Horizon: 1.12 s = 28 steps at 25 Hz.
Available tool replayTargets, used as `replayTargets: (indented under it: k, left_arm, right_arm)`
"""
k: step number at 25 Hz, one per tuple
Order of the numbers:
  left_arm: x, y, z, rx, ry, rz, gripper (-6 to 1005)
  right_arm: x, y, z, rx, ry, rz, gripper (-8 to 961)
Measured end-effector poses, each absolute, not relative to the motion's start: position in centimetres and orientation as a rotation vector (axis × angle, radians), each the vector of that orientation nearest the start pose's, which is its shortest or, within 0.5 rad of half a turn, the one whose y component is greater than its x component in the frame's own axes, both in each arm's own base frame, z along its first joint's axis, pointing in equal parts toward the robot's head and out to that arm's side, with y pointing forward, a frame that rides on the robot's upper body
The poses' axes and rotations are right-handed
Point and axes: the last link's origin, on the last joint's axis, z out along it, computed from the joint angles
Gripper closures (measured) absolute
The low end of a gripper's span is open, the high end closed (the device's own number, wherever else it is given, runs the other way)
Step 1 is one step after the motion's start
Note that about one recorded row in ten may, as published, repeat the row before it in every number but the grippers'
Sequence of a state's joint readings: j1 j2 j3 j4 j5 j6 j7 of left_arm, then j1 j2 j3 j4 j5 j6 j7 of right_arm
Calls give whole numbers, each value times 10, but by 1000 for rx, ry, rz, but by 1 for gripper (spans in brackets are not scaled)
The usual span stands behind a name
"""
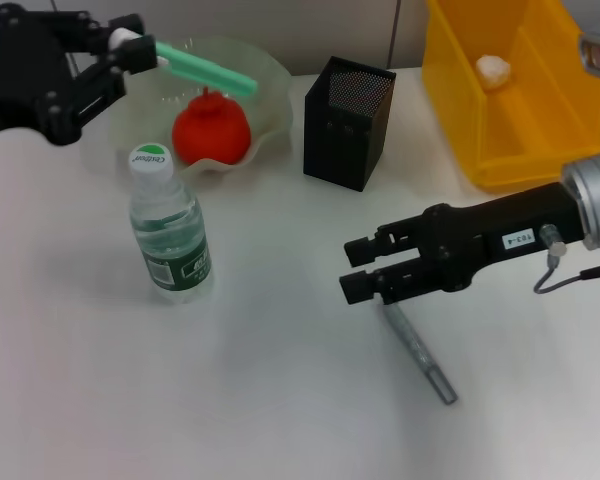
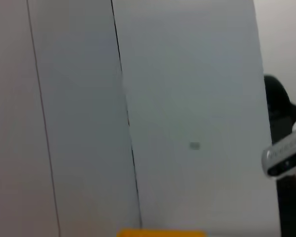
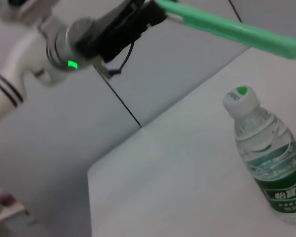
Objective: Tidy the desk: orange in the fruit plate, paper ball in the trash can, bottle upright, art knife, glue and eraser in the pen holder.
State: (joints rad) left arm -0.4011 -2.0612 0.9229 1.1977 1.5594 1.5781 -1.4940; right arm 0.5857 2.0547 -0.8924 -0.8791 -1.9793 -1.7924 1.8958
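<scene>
The left gripper (image 1: 130, 50) is raised over the far left corner of the tabletop (image 1: 280, 400), its jaws clamped on the white end of a green stick-shaped thing (image 1: 205, 68) (likely the glue, though no label is readable). The stick juts out level above the fruit plate (image 1: 270, 105) toward the pen holder (image 1: 345, 122). In the right wrist view the same green stick (image 3: 232, 29) shows in the air above the bottle (image 3: 266, 153), held by the left gripper (image 3: 150, 12).

The orange (image 1: 210, 130) lies inside the fruit plate, near the far edge on the left. The bottle stands upright (image 1: 170, 235) just in front of the plate, cap up, apart from it or barely so.

The pen holder stands near the middle of the far edge, between the plate and the yellow trash can (image 1: 540, 150), which sits at the far right corner. 1 white crumpled paper ball (image 1: 493, 70) lies inside the can.

The right gripper (image 1: 365, 268) reaches in from the right edge and hangs low over the middle of the tabletop, jaws mostly open with nothing between them. Just under and in front of its tips lies a slim grey art knife (image 1: 420, 352), flat on the tabletop and slanting toward the near right.

The left wrist view shows mostly wall panels and a sliver of yellow.
</scene>
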Motion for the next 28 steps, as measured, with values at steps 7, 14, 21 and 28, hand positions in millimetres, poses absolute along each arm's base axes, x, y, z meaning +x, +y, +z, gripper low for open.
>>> replayTargets:
  k: [7, 14, 21, 28]
  left_arm:
    - [-132, 364, 91, -2714, -239, -725, 851]
    - [-89, 396, 82, -2788, -313, -548, 851]
    - [-54, 425, 55, -2841, -435, -383, 850]
    - [-24, 436, 31, -2819, -476, -273, 850]
  right_arm:
    - [202, 317, 32, -3086, 712, 582, 280]
    - [204, 306, 34, -3107, 525, 552, 280]
    - [208, 294, 33, -3130, 356, 584, 280]
    - [207, 292, 32, -3148, 295, 581, 280]
